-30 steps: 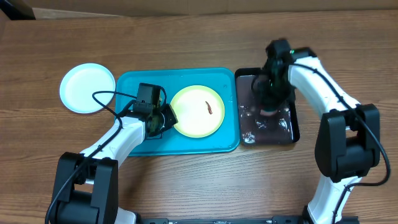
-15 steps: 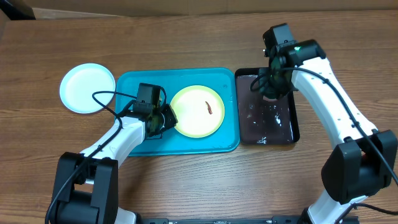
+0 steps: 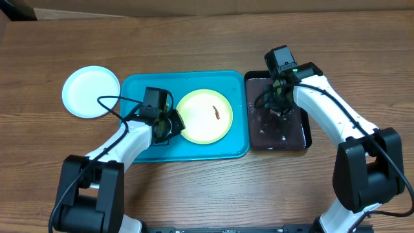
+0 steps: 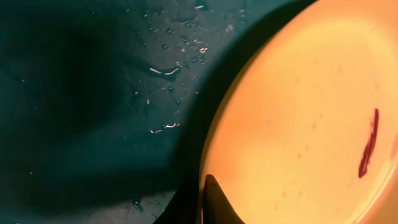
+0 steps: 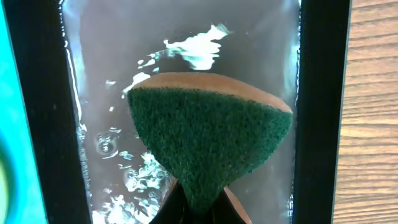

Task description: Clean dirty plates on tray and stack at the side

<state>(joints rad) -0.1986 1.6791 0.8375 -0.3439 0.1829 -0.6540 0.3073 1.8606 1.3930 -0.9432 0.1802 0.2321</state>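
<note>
Yellow-green plate [image 3: 200,120] sits on the turquoise tray [image 3: 213,81], your left jaws pinching its rim. Right jaws squeeze a green sponge [image 5: 208,140] over the wet black tray [image 5: 323,93].

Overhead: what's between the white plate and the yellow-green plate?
Overhead view: the left part of the turquoise tray, with the left gripper over it at the left rim of the yellow-green plate.

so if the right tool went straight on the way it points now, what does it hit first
The right tool grips a sponge, which would meet the wet floor of the black tray first; the gap is hard to judge.
</note>
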